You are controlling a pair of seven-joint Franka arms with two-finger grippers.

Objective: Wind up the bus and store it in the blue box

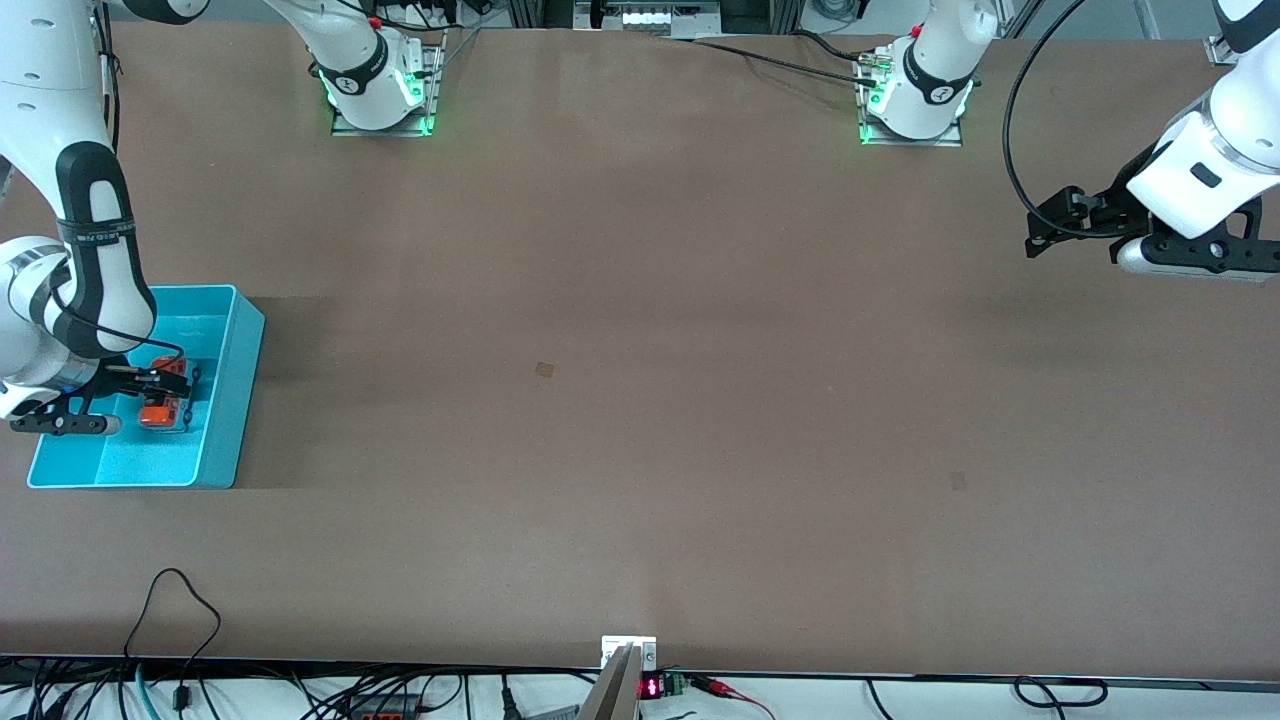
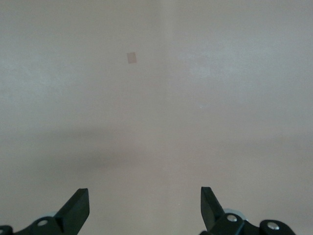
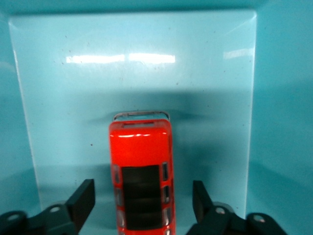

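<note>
The orange bus (image 1: 163,410) with its dark roof windows rests on the floor of the blue box (image 1: 236,392), at the right arm's end of the table. My right gripper (image 1: 166,393) reaches down into the box. In the right wrist view it (image 3: 141,190) is open, one finger on each side of the bus (image 3: 141,156), with a clear gap between each finger and the bus. The box's pale floor (image 3: 137,78) shows around the bus. My left gripper (image 1: 1046,226) waits open over bare table at the left arm's end, with nothing between its fingers (image 2: 145,197).
Two small tape squares mark the brown table (image 1: 544,369) (image 1: 957,481); the left wrist view shows one (image 2: 131,58). Cables and a small display unit (image 1: 650,686) run along the table edge nearest the front camera. The arm bases stand at the edge farthest from it.
</note>
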